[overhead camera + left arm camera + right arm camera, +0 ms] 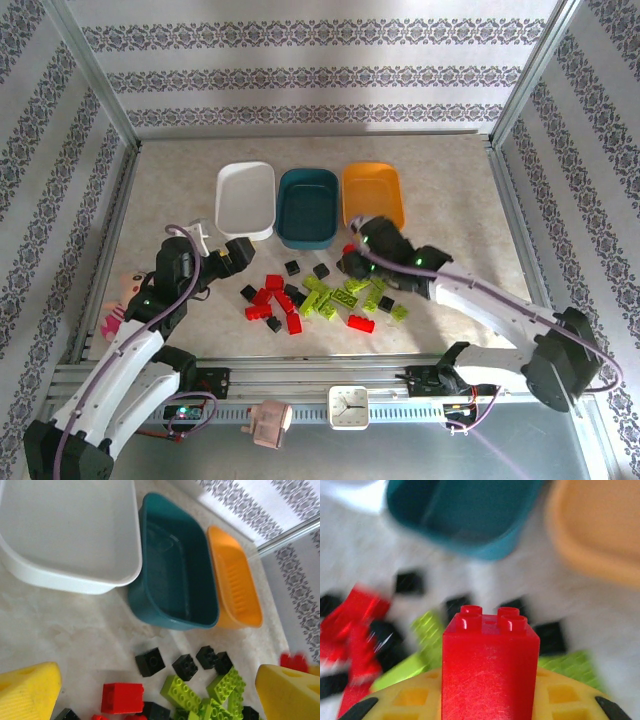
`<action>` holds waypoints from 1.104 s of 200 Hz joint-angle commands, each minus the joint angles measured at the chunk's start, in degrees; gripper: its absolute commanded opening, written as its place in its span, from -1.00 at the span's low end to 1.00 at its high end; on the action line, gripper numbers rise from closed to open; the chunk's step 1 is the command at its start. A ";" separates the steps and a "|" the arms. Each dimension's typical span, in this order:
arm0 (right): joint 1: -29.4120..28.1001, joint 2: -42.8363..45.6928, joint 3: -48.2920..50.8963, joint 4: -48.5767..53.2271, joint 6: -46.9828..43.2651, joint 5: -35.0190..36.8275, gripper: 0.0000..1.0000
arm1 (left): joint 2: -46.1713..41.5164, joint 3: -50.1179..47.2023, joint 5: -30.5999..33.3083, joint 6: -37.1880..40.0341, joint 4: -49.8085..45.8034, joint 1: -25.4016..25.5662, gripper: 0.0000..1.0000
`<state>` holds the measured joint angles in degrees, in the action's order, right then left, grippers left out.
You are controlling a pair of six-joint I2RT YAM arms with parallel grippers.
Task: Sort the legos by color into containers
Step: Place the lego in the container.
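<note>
One red lego point(490, 670), seemingly between right jaws

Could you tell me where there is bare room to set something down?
Bare tabletop lies behind the white tub, teal tub and orange tub up to the back wall, and right of the orange tub to the rail. The tubs are empty. Crowded: the legos in front of them.
</note>
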<state>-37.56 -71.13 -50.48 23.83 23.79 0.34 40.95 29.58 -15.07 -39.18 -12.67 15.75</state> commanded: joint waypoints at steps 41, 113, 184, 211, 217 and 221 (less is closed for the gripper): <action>15.60 -25.67 -17.94 -1.79 -1.61 2.53 -0.50 | 2.04 -1.54 -2.15 1.81 -0.99 0.25 0.99; 18.09 -33.52 -25.98 -0.16 -1.95 1.91 0.24 | 4.54 -3.41 -3.28 1.10 0.85 0.51 0.99; 11.73 -4.44 0.41 2.84 1.55 2.20 0.37 | 4.23 -3.96 -4.60 -0.16 3.07 0.68 0.99; 9.89 6.07 12.68 4.96 7.30 1.46 0.39 | 4.56 -5.27 -4.77 -0.98 5.34 0.67 0.99; 9.50 7.70 14.52 5.21 7.88 1.04 0.39 | 4.64 -5.56 -4.79 -1.14 5.87 0.69 0.99; 9.28 8.69 15.57 5.25 8.18 1.02 0.39 | 4.81 -5.76 -4.77 -1.24 6.21 0.63 0.99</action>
<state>-27.33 -66.85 -41.76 25.10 26.79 1.76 45.69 25.23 -19.05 -39.33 -10.31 15.79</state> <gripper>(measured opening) 0.693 0.993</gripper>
